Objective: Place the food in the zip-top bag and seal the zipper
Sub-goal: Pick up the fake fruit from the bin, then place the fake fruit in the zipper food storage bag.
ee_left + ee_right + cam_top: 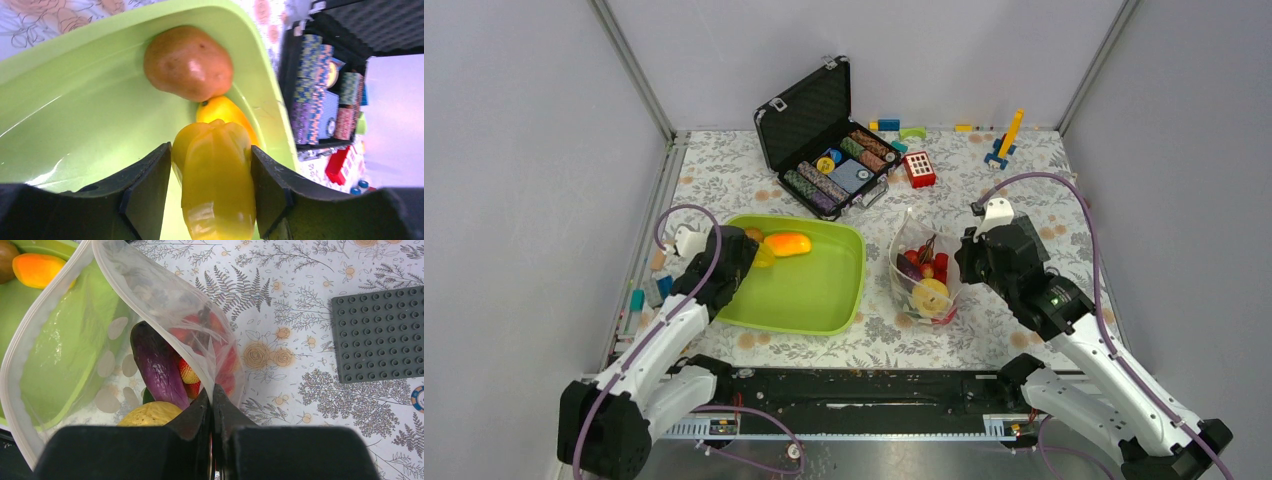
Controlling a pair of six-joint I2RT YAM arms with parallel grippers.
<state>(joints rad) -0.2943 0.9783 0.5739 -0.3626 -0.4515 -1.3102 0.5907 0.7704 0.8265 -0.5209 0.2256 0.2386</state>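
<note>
My left gripper (756, 256) (210, 150) is shut on a yellow ribbed fruit (217, 185) at the far left corner of the lime-green tray (824, 290). An orange fruit (787, 243) (225, 111) and a brown fruit (187, 62) lie in that corner. My right gripper (964, 262) (212, 395) is shut on the edge of the dotted zip-top bag (924, 272) (65, 355) and holds its mouth open. The zipper (27, 342) runs along the mouth edge, unsealed. Inside lie a purple eggplant (157, 365), red berries (222, 357) and a yellow fruit (150, 415).
An open black case of poker chips (824, 140) stands behind the tray. A red block (919, 168) and other building blocks (1004, 140) lie at the back. A grey baseplate (380, 340) lies right of the bag. Small items (649, 290) sit left of the tray.
</note>
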